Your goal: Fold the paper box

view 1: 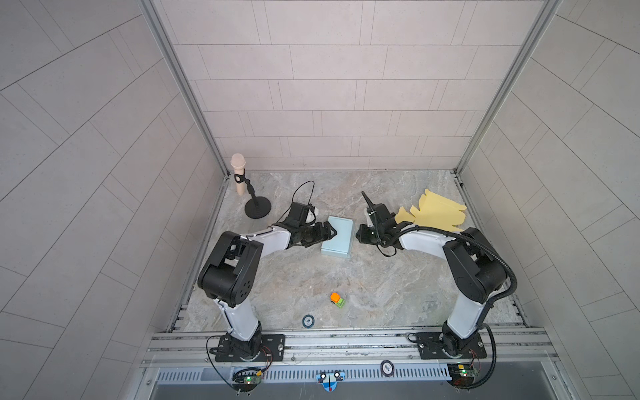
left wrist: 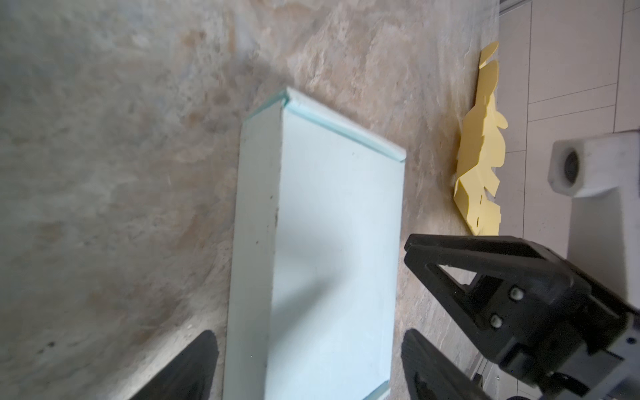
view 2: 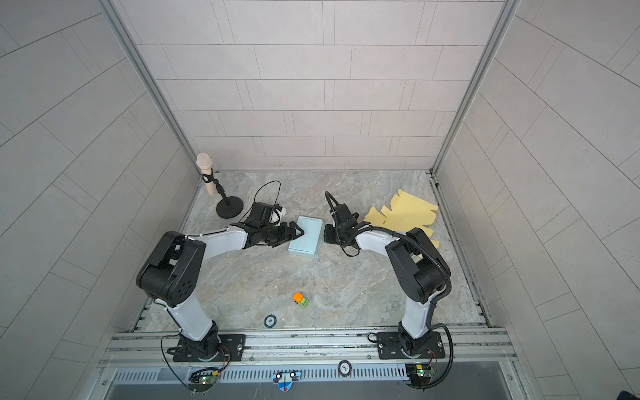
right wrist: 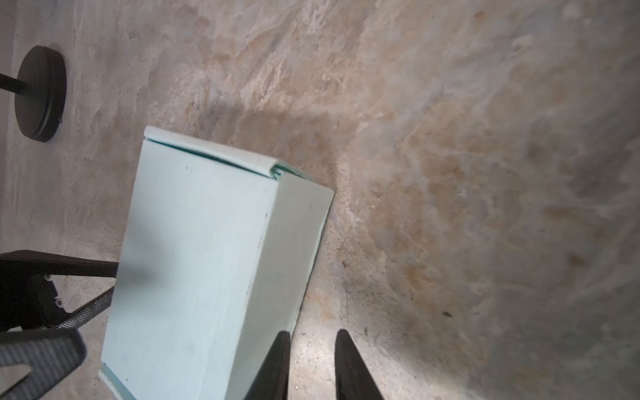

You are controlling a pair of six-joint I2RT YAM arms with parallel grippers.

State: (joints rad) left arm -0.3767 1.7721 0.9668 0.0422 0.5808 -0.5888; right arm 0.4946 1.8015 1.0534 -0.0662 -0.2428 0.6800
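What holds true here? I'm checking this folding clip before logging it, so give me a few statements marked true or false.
1. The box lies closed on the table. True.
2. The left gripper is shut. False: its jaws stand wide at the box's edge.
3. The yellow cardboard is not folded up. True.
4. The toy car sits on the box. False: it is on the table, nearer the front, apart from the box.
5. The microphone stands by the right arm. False: it is in the far left corner.
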